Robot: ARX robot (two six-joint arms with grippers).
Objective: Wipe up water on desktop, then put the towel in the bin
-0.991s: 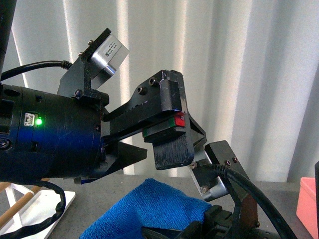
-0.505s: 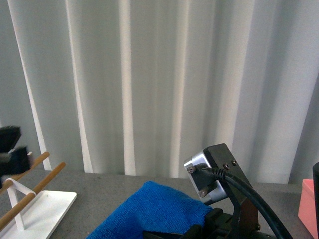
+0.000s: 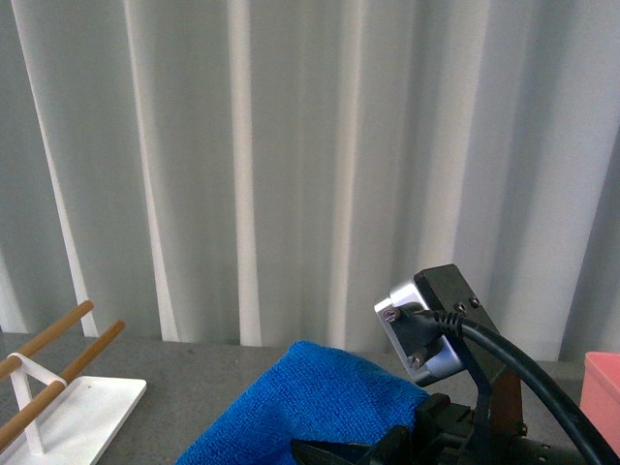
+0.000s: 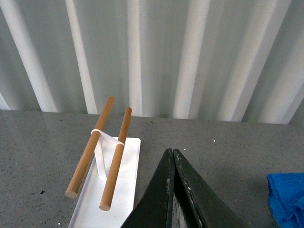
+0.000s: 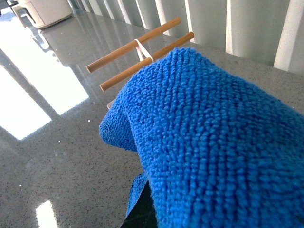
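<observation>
The bright blue fuzzy towel [image 3: 310,407] hangs from my right gripper, which is shut on it. It fills most of the right wrist view [image 5: 213,142] and hides the jaws there; only a dark finger edge [image 5: 140,211] shows below it. The towel's edge also shows in the left wrist view [image 4: 287,197]. My left gripper [image 4: 172,153] is shut and empty, its tips together above the dark grey speckled desktop [image 4: 237,156], beside the rod rack. The desktop also shows under the towel [image 5: 61,161]. I cannot make out any water on it.
A wooden-rod rack [image 4: 102,152] on a white base plate [image 4: 123,190] stands left of the towel, also in the front view [image 3: 58,387] and right wrist view [image 5: 142,50]. A pink container edge [image 3: 601,397] sits at the far right. Pleated curtains back the desk.
My left arm, which filled the front view a second ago, has dropped out of it to the left. The right arm and towel have lifted slightly.
</observation>
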